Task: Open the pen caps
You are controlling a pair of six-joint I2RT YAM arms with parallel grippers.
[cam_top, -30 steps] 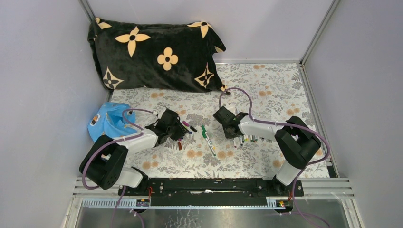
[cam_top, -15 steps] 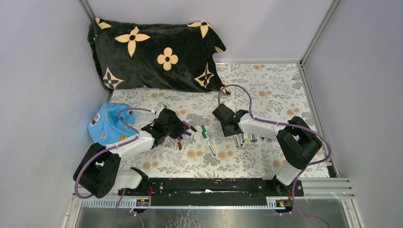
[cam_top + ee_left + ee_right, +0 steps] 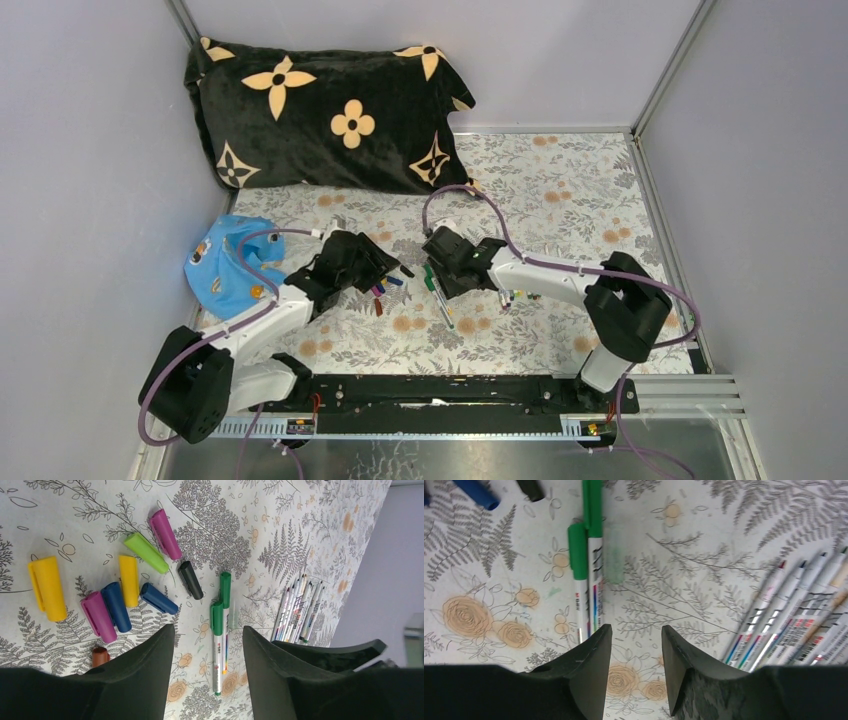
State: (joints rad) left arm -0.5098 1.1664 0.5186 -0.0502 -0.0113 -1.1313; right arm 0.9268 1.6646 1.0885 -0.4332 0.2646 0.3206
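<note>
Plastic pen caps (image 3: 116,606), nine counted in the left wrist view, lie loose in one cluster on the floral-print worktop (image 3: 60,510):
- two yellow, one larger than the other
- two magenta
- two blue
- one lime green
- one black
- one brown-red, partly hidden behind a finger

Several caps touch each other. None of the nine sits on a pen.

Two green-capped pens (image 3: 216,650) lie side by side and touching, just beside the cluster, each with its cap fitted. A bundle of uncapped pens (image 3: 300,612) with white-grey barrels lies near them on the far side from the caps. The barrels overlap, so their count cannot be fixed.

The barrels carry coloured stripes and small print. None of it is legible.

The left tool (image 3: 207,630) is spread and empty above the worktop, with the green-capped pens showing between its fingers. The right tool (image 3: 636,630) is also spread and empty, its gap between the green-capped pens and the bundle.

One black pillow (image 3: 330,110) with tan flower motifs lies at the rear. One blue printed cloth (image 3: 222,262) lies at the left.
</note>
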